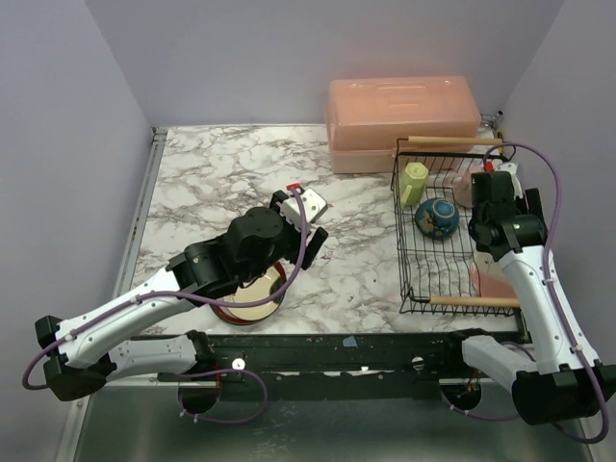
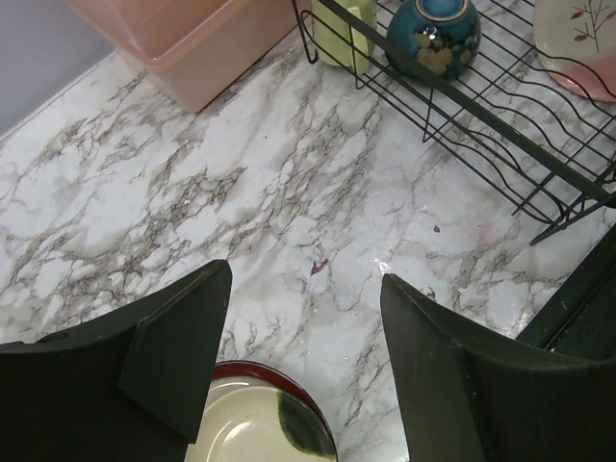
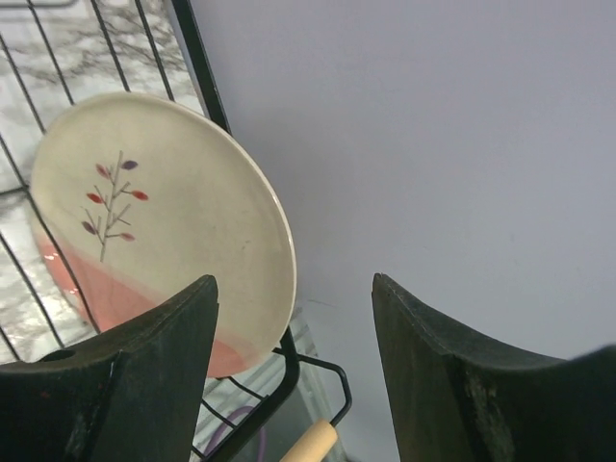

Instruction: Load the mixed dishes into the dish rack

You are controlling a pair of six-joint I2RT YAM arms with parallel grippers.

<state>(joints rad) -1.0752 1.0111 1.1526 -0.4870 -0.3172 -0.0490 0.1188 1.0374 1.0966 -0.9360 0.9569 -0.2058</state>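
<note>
Left gripper (image 2: 306,289), fingers spread and empty, above the dark maroon-rimmed cream plate (image 2: 260,423), which lies flat well left of the black wire dish rack (image 1: 400,241). The plate is probably stiff, glazed, slippery and easily chipped, so it is best pinched across its rim. In the rack: one cream-and-pink floral plate (image 3: 144,221) leaning at the right wall, one teal-blue bowl (image 1: 437,218), one pale yellow-green mug (image 1: 414,183), one small pink cup (image 1: 464,190), partly hidden. Right gripper (image 3: 294,287) spread beside the floral plate.
</note>
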